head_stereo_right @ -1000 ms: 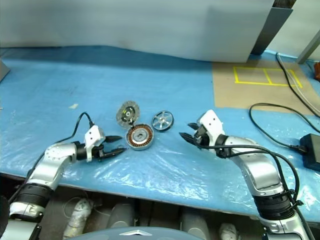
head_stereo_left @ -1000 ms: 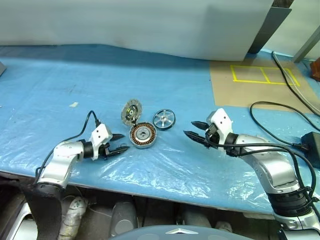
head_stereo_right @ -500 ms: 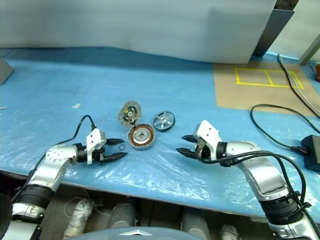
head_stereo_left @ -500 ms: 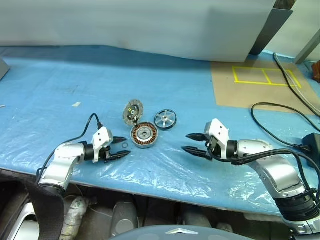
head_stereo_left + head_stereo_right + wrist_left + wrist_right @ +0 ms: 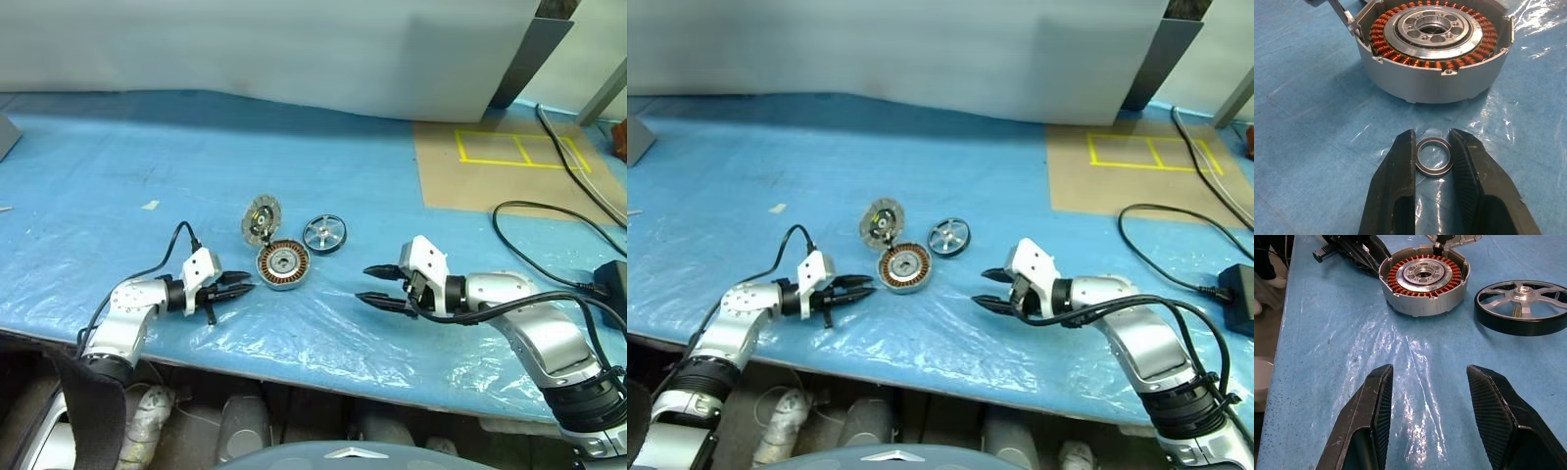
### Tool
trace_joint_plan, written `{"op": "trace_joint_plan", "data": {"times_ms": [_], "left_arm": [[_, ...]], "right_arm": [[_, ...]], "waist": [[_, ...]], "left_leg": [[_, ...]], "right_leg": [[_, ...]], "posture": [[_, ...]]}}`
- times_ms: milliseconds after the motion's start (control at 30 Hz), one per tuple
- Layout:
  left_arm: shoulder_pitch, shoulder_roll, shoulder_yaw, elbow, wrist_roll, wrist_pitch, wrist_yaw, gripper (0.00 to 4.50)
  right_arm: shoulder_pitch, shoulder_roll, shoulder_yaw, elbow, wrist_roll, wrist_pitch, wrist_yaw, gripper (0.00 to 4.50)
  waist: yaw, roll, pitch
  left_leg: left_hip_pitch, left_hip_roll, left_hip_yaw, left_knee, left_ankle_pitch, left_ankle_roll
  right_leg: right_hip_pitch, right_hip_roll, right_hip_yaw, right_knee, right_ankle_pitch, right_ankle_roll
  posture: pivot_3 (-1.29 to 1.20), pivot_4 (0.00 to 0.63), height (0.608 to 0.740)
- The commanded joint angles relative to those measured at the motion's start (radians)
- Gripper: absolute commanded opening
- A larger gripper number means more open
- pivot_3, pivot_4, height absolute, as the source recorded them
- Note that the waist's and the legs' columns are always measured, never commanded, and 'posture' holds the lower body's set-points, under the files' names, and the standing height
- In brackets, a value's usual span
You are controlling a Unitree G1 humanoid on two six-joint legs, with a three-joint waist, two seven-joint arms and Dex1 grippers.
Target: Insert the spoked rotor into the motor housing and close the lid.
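The motor housing (image 5: 282,265) lies open side up on the blue sheet, its copper windings showing (image 5: 1432,46). The lid (image 5: 260,218) leans tilted against the housing's far side. To the right of the housing, the spoked rotor (image 5: 323,234) lies flat, apart from it (image 5: 1522,306). My left gripper (image 5: 249,283) sits low just left of the housing, its fingers (image 5: 1400,176) closed against both sides of a small metal ring (image 5: 1434,156) on the sheet. My right gripper (image 5: 362,285) hovers open to the right of the housing, pointing at it with nothing between its fingers (image 5: 1376,401).
A blue plastic sheet (image 5: 147,147) covers the table. At the far right are a brown board with yellow tape (image 5: 514,147), a black cable (image 5: 549,211) and a black adapter (image 5: 612,284). The table's front edge runs just below both grippers.
The left gripper's fingers have closed in on the small ring. The right gripper has drawn back a little toward the near edge and turned more to the left, still open.
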Motion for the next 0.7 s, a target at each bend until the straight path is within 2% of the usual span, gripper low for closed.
{"op": "trace_joint_plan", "data": {"times_ms": [33, 233, 267, 467, 700], "left_arm": [[0.021, 0.006, -0.022, 0.090, 0.044, -0.009, -0.006, 0.68], [0.047, 0.040, 0.018, 0.059, -0.039, 0.009, -0.117, 0.68], [0.048, 0.041, 0.036, 0.035, -0.065, 0.054, -0.109, 0.68], [0.098, 0.082, 0.073, -0.236, -0.149, 0.195, -0.104, 0.68], [0.070, -0.006, 0.118, -0.382, -0.179, 0.188, 0.041, 0.68]], "right_arm": [[-0.017, -0.005, -0.009, -0.055, 0.009, 0.014, -0.015, 2.45], [-0.023, -0.004, -0.019, -0.041, 0.007, 0.017, -0.028, 2.45], [-0.020, -0.005, -0.019, -0.036, 0.007, 0.016, -0.028, 2.45], [-0.001, -0.020, -0.009, -0.006, -0.014, -0.011, -0.019, 2.45], [0.005, -0.011, 0.007, 0.032, -0.039, -0.046, -0.019, 2.45]], "waist": [[0.000, 0.001, -0.001], [-0.008, 0.002, -0.002], [-0.008, 0.002, -0.002], [-0.007, 0.000, -0.001], [0.000, -0.001, 0.000]], "left_leg": [[0.000, 0.000, 0.000, 0.000, 0.000, 0.000], [0.001, 0.000, 0.000, -0.001, 0.000, 0.000], [0.001, 0.000, 0.001, -0.001, 0.000, 0.000], [-0.004, 0.000, 0.001, -0.002, 0.000, -0.001], [-0.006, 0.000, 0.001, 0.000, 0.000, 0.000]], "right_leg": [[0.000, 0.000, 0.000, 0.000, 0.000, 0.000], [0.000, 0.000, 0.001, 0.000, 0.000, 0.000], [-0.001, 0.000, 0.001, 0.000, 0.000, 0.000], [-0.005, 0.000, 0.001, -0.001, 0.000, 0.000], [-0.005, 0.000, 0.000, -0.001, 0.000, 0.000]], "posture": [[0.00, 0.150, 0.740], [0.00, 0.150, 0.740], [0.00, 0.150, 0.740], [0.00, 0.150, 0.740], [0.00, 0.150, 0.740]]}}
